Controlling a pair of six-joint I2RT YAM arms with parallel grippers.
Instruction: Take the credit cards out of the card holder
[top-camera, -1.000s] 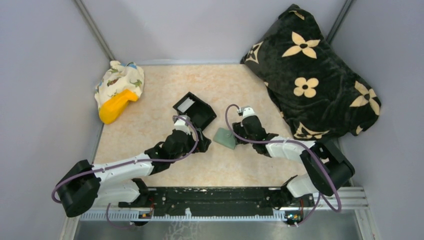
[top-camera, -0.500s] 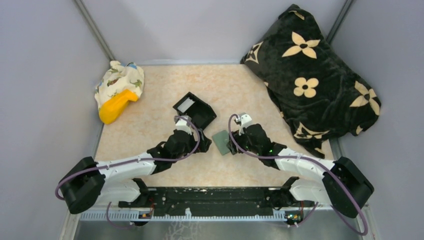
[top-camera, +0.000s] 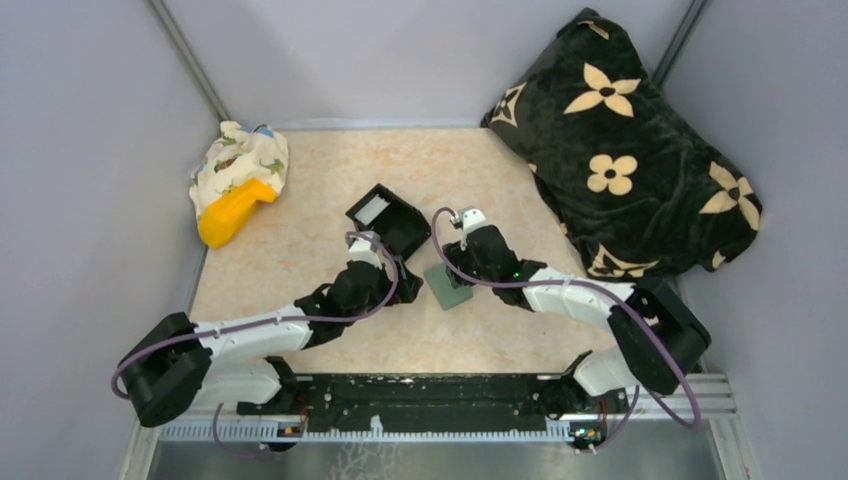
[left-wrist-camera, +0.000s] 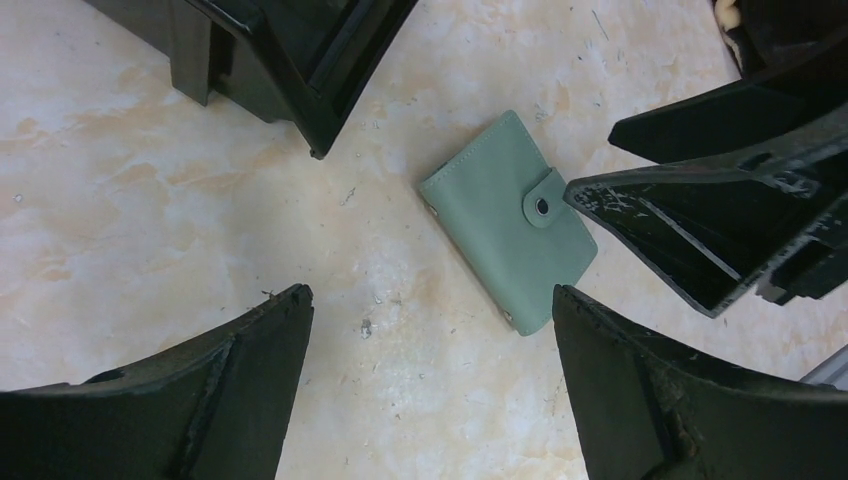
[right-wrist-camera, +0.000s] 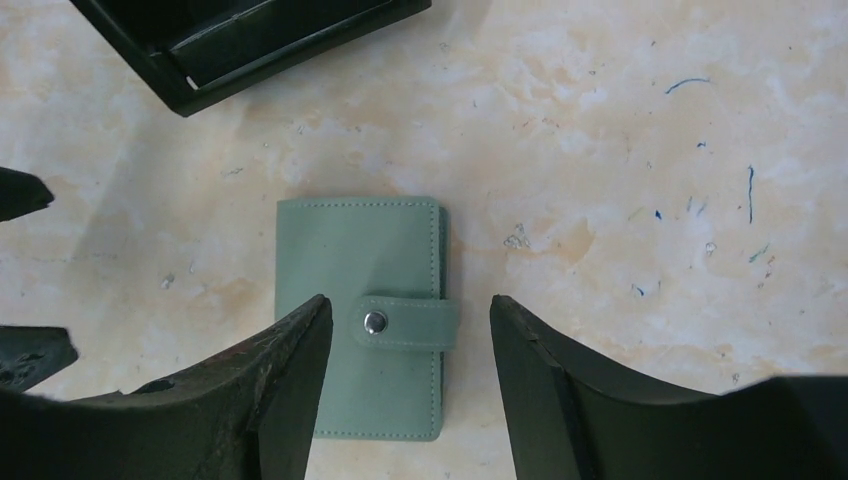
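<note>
Two arms reach from the near edge. Left claw (left-wrist-camera: 430, 300), spread and holding nothing, points at the card holder (left-wrist-camera: 500, 225) just beside it. Right claw (right-wrist-camera: 410, 305), also spread, hangs over its snap tab (right-wrist-camera: 405, 322). The card holder lies snapped shut on the table (top-camera: 300, 230). Beyond: black box (top-camera: 390, 222), yellow toy (top-camera: 232, 212), flowered blanket (top-camera: 620, 150).

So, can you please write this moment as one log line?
card holder: snapped shut, lying flat | credit cards: none visible | right gripper: open, over card holder | left gripper: open, near it
</note>
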